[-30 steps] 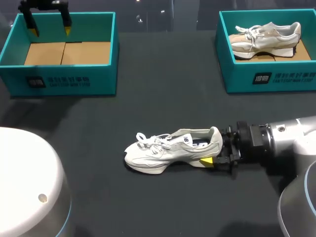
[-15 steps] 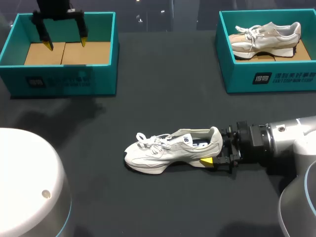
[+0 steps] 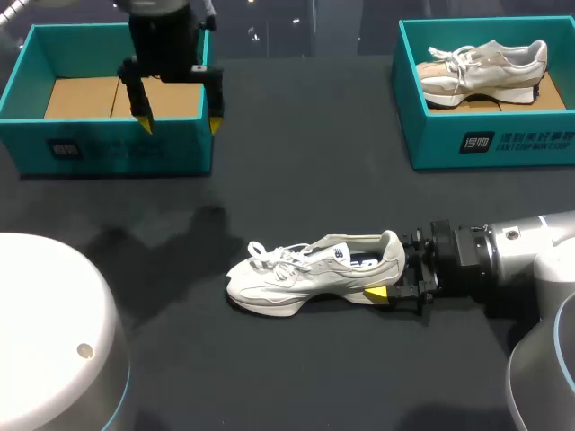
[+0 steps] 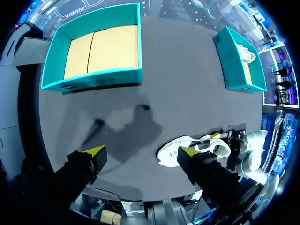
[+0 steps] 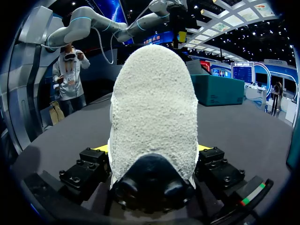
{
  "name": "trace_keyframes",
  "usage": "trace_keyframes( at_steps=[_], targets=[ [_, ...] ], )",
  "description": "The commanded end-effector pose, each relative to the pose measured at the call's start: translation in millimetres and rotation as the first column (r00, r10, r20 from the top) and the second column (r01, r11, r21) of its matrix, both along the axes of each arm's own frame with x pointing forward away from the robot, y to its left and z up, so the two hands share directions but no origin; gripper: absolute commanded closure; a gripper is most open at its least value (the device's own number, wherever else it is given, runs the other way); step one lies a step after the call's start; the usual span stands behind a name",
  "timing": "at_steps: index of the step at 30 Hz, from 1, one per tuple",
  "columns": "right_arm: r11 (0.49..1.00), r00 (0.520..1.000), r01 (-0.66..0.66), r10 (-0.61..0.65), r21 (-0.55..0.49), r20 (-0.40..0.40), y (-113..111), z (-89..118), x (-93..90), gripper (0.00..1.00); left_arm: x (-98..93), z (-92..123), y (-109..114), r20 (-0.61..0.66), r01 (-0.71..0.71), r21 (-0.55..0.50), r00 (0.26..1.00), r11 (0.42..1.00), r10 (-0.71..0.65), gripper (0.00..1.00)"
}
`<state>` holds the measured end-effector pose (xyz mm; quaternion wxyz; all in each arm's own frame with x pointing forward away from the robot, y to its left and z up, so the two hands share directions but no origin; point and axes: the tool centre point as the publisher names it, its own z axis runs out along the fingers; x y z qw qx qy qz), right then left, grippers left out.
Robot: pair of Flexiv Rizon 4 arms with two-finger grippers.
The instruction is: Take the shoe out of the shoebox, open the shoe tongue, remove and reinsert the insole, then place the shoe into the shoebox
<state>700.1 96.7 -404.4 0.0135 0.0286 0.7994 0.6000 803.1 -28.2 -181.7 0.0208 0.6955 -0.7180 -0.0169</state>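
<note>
**Heel Pinned, Tongue Next**

The shoe (image 3: pixel 314 274) lies at the middle of the counter (image 3: pixel 305 180), toe toward 9 o'clock, heel pinched by the right end effector (image 3: pixel 386 271). The left end effector (image 3: pixel 179 124), spread wide, hangs by the empty shoebox (image 3: pixel 108 148) at 10 o'clock. Opening the tongue probably wants that heel held steady. Only the right wrist view shows both fingers (image 5: pixel 83 171) on the heel.

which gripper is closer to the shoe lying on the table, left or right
Right. The right gripper is clamped on the heel of the shoe. The left gripper hangs open far off, up near the empty shoebox.
</note>
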Motion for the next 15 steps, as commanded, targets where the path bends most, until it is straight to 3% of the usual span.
trace_keyframes(
  at_steps=[1,11,15],
  targets=[
    [1.000,1.000,0.001,-0.001,-0.005,-0.001,0.6,2.2,-1.3,1.00,-22.4,-6.6,-24.4,0.070,0.017,0.027,0.997,0.999,-0.019,0.00],
    [1.000,1.000,0.001,-0.001,-0.005,-0.001,0.6,2.2,-1.3,1.00,-55.3,-20.5,-79.2,0.028,0.046,0.076,0.998,0.996,-0.048,0.00],
    [1.000,1.000,0.001,-0.001,-0.005,-0.001,0.6,2.2,-1.3,1.00,-59.8,-25.0,-92.2,0.011,0.038,0.098,0.999,0.994,-0.040,0.00]
  ],
)
